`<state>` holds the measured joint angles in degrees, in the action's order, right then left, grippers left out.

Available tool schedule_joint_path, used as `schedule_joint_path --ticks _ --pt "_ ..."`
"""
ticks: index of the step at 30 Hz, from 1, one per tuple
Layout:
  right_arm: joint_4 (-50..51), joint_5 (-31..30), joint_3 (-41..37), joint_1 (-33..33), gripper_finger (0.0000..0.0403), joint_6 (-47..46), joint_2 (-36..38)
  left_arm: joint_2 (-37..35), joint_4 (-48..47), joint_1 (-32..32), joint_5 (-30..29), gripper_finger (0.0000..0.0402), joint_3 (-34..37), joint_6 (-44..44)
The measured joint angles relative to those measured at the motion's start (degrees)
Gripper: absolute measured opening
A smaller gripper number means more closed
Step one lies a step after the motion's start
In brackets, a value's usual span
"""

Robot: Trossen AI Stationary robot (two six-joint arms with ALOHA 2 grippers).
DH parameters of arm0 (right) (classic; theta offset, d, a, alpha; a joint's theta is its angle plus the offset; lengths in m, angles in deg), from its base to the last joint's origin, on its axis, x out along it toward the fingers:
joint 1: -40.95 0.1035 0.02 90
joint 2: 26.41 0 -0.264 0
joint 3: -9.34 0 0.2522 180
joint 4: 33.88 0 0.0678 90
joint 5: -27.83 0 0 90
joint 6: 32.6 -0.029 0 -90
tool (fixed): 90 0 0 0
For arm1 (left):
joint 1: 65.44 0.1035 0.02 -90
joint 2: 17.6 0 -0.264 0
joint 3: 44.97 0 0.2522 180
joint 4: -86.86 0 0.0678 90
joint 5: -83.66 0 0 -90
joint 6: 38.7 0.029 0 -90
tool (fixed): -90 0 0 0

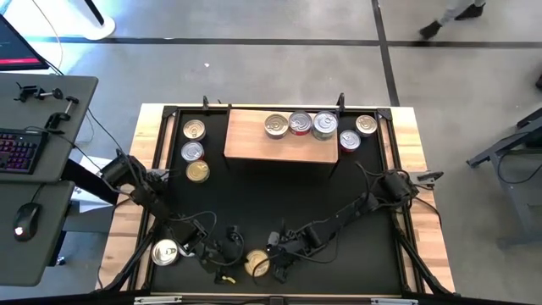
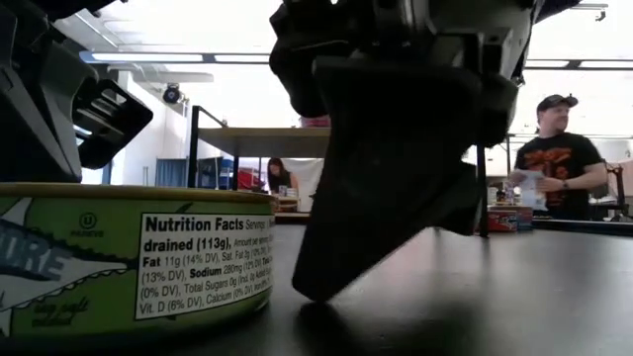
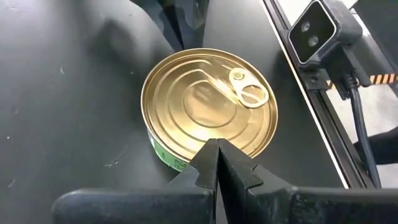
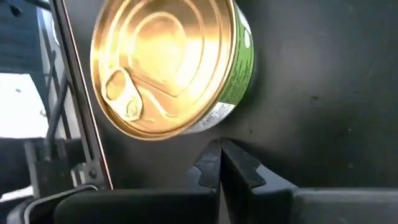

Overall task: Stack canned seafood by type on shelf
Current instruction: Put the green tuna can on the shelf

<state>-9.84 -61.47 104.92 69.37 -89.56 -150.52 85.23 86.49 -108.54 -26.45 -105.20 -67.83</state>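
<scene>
A gold-lidded tin with a green label (image 1: 257, 263) stands on the black mat near the table's near edge, between both grippers. My left gripper (image 3: 217, 149) is shut, its tips at the tin's left rim (image 3: 186, 158). My right gripper (image 4: 221, 149) is shut, just right of the tin (image 4: 171, 68), tips down near the mat (image 2: 307, 287). The wooden shelf (image 1: 254, 144) at the far side carries three tins (image 1: 300, 124). A silver-lidded tin (image 1: 165, 252) sits on the mat to the left. My left gripper has its shut fingertips (image 3: 208, 155) over the tin's rim nearest to it. Whether they touch the lid, I cannot tell.
Three tins (image 1: 193, 151) stand in a row on the mat left of the shelf, two more (image 1: 349, 140) right of it. A camera (image 3: 320, 31) and black frame rail run along the near edge. A person (image 2: 554, 158) stands beyond the table.
</scene>
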Motion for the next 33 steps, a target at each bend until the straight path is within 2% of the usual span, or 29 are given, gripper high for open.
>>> schedule_joint_path --ticks 9,17,23,33 --pt "-7.34 -0.93 -0.15 -1.08 0.0 -2.96 -0.24 -0.2 -3.01 0.15 0.59 0.0 -0.07 3.43" --pt "-6.49 2.32 5.3 -1.07 0.0 -0.97 0.09 -0.23 -5.25 0.35 -0.85 0.0 -0.07 8.78" --pt "-6.14 -1.53 8.07 -1.71 0.0 1.6 0.4 0.29 -7.73 0.88 -1.71 0.0 0.23 9.83" --pt "-5.67 -0.68 8.0 -2.31 0.0 2.99 0.31 -0.46 -12.2 1.52 -1.12 0.0 0.13 8.25"
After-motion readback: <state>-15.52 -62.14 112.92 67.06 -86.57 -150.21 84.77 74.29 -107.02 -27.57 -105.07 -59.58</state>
